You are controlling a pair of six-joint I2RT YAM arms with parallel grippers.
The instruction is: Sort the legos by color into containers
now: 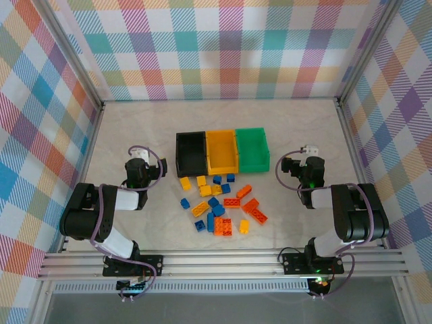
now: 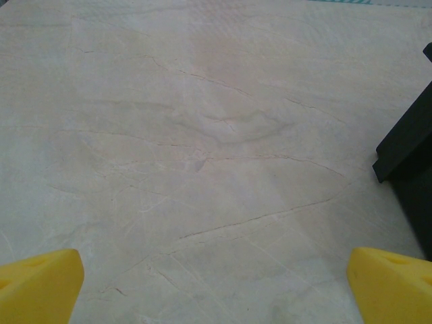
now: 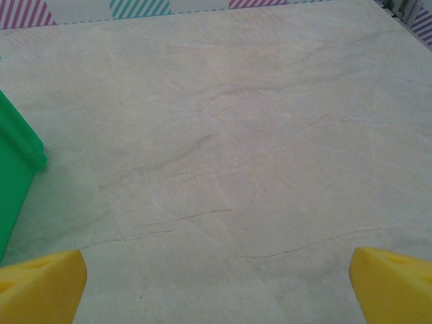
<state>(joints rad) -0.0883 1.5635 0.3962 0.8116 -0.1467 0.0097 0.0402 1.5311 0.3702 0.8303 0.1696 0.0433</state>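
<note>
Left wrist view puts you closest: the left gripper (image 2: 216,290) has its blunt yellow fingertips (image 2: 40,283) spread wide over bare tabletop with nothing between them, and a corner of the black bin (image 2: 408,145) is off to its right. On the other side, the right gripper (image 3: 216,287) is just as wide apart and holds nothing, with the green bin (image 3: 17,169) at its left. The table (image 1: 135,121) is pale, matte and stone-like, veined with fine lines. From above, a ribbed metal rail (image 1: 223,260) runs along the near edge. Between the arms lie the legos (image 1: 219,206), a loose scatter of glossy studded bricks in yellow, blue and orange. Just beyond them the boxy plastic bins stand touching in a row, with the yellow bin (image 1: 221,152) in the middle. Pastel checked panels (image 1: 223,47) wall three sides.
</note>
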